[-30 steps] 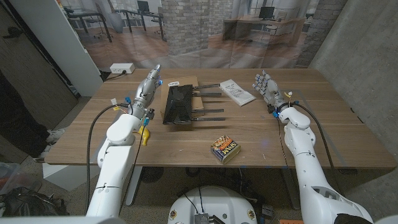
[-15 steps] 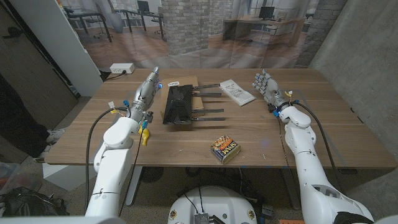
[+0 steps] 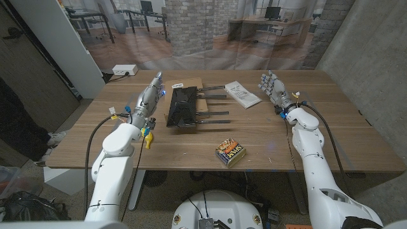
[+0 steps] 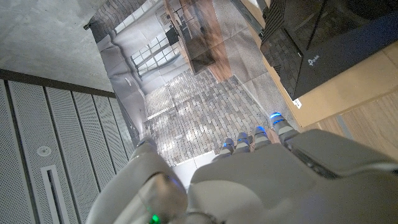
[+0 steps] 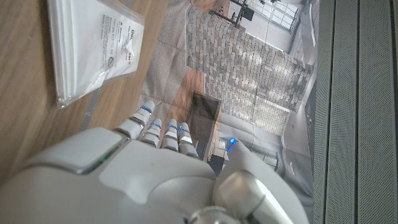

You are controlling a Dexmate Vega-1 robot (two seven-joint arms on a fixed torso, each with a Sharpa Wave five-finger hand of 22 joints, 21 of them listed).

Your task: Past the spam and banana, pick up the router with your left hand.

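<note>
Head view: your left hand hangs released, fingers straight and grasping nothing, just beside the flat black plastic router on the wooden worktop, lined up for reaching it. Your right hand waits released, well apart.

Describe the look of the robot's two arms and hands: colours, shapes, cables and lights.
Both arms have smooth white rounded shells with black cables looping outside. The left hand and right hand are grey-silver, with small blue lights on the fingers. Yellow tags sit at both wrists, and a green light glows near the left wrist.
</note>
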